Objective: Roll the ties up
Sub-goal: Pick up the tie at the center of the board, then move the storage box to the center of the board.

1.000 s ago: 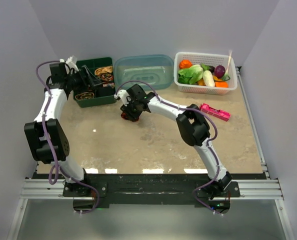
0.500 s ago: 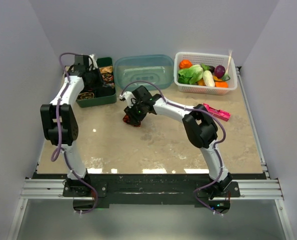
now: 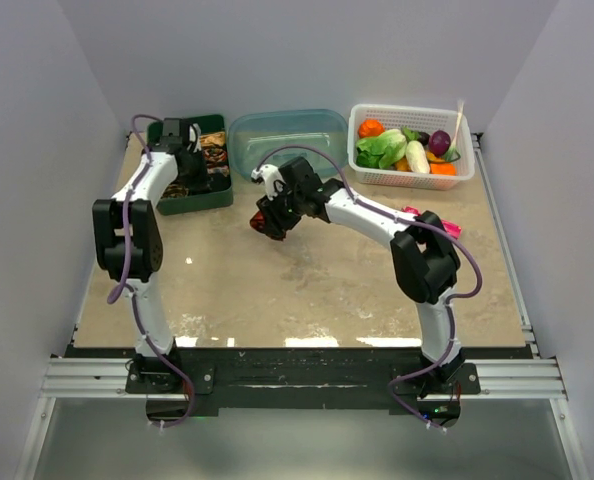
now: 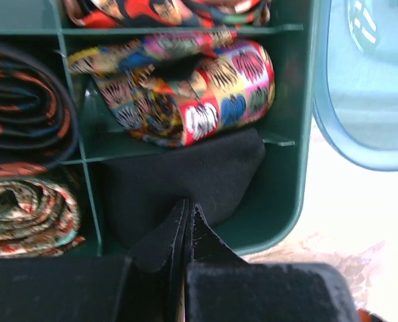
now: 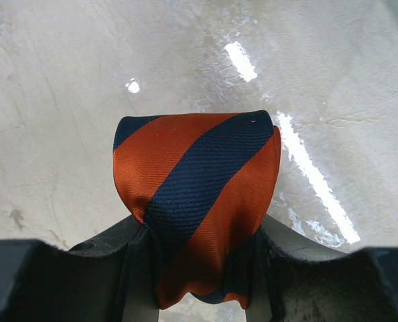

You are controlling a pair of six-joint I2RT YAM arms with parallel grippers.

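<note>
- The right jaws are clamped on the orange tie (image 5: 195, 194). It has wide dark blue stripes and is folded into a thick bundle.
- From above, that tie (image 3: 270, 222) is near the middle of the bench (image 3: 307, 295), just in front of the see-through blue tub (image 3: 287, 140). I cannot tell if it touches the bench.
- The left jaws are pressed together with nothing between them. They hang over one box of the green tray (image 4: 289, 107).
- The tray has little boxes inside. One box holds a rolled tie (image 4: 212, 94) with bright colourful squares. Left of it sits a dark coil (image 4: 25, 114) with orange stripes. Below that is a brown and tan patterned coil (image 4: 25, 208).
- The box under the left jaws holds a folded black cloth.
- A white basket (image 3: 417, 178) of toy vegetables (image 3: 382, 148) stands at the back right. A pink gadget (image 3: 447, 229) lies on the bench near it.
</note>
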